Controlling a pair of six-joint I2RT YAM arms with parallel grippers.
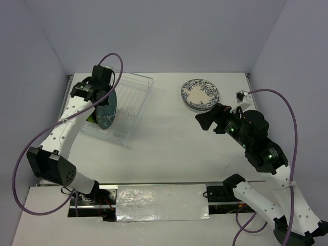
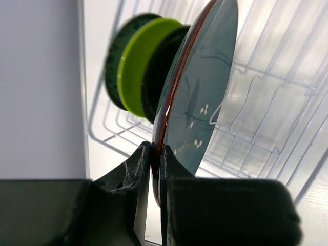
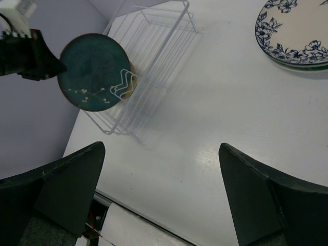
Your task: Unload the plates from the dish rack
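Progress: partway. Unloaded: a stack of blue-flowered plates (image 1: 200, 95), flat on the desk (image 1: 174, 148), upper right of the overhead frame, well apart from the dish rack (image 1: 139, 82) at upper left.

In hand: large dark teal plate (image 2: 205, 102), on edge, at the rack's lower-left end. Its lower rim sits among the tines.

Remaining in the rack, upright, behind the teal one in the left wrist frame: black plate (image 2: 160, 72), lime-green plate (image 2: 138, 66), dark patterned plate (image 2: 114, 56).

Judged outstanding: setting the teal plate down, then three more to lift out.

Grip, left fingers (image 2: 143, 159): nearly closed, clenched on the teal plate's rim, one on each face.

Grip, right fingers (image 3: 66, 184): spread wide, grasping nothing, touching nothing, over bare desk near the stack.
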